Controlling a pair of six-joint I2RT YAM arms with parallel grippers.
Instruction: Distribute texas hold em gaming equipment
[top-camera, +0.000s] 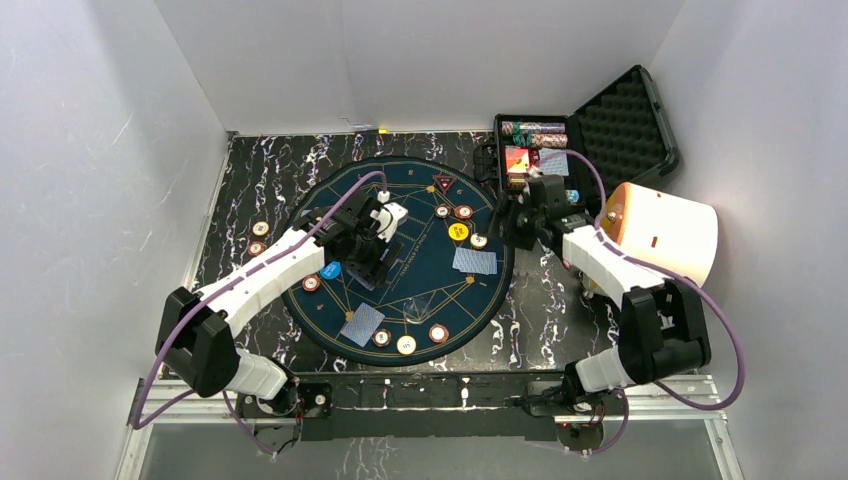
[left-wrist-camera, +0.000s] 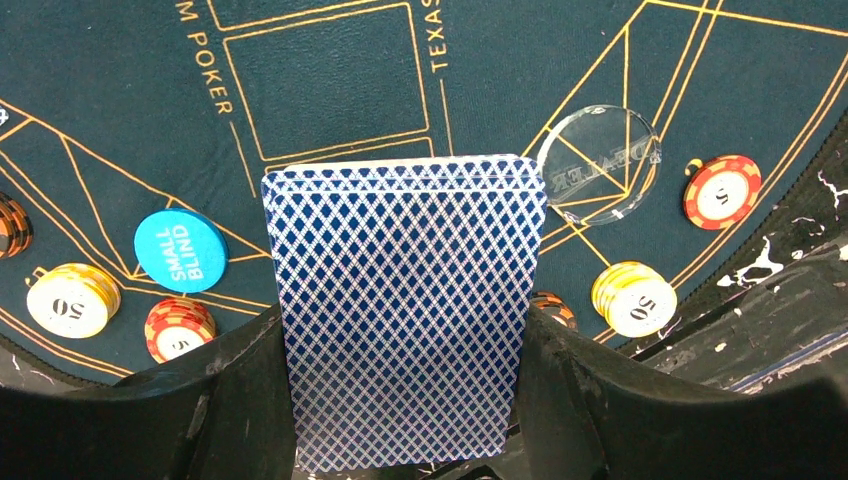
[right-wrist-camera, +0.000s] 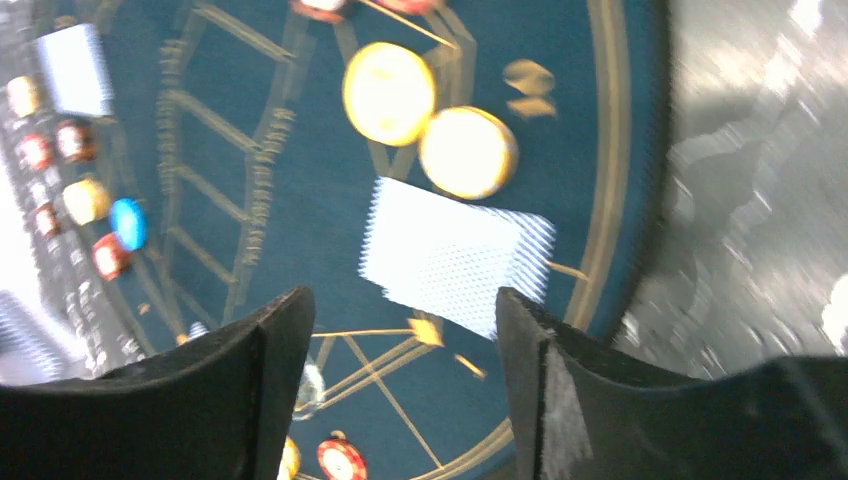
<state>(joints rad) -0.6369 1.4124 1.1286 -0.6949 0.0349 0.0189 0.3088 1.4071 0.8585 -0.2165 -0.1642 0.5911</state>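
- While the top camera looks down on me, my left gripper hangs over the middle of the round blue poker mat, and my right gripper sits at the mat's right rim.
- From above, the mat carries a pair of dealt cards on its right side and a second pair of cards at the near left. A blue button lies beside my left wrist, a yellow button lies near my right gripper, and poker chips are dotted around the edge.
- Off the mat, the open black case stands at the far right with chip rows inside, and the big white cylinder lies beside my right arm.
- In my left wrist view, I am clamped on a deck of cards, its blue patterned back facing the camera and my fingers pressing its two long edges.
- Past the deck, the blue button reads SMALL BLIND on the left. A clear dealer button shows just beyond the deck's top right corner, and a cream 50 stack lies on the right with its twin stack on the left.
- In my right wrist view, which is blurred, my pads are spread wide with nothing between them, above the mat near its rim.
- Ahead of them the dealt cards lie flat on the felt. Just beyond, the yellow button touches a cream chip.
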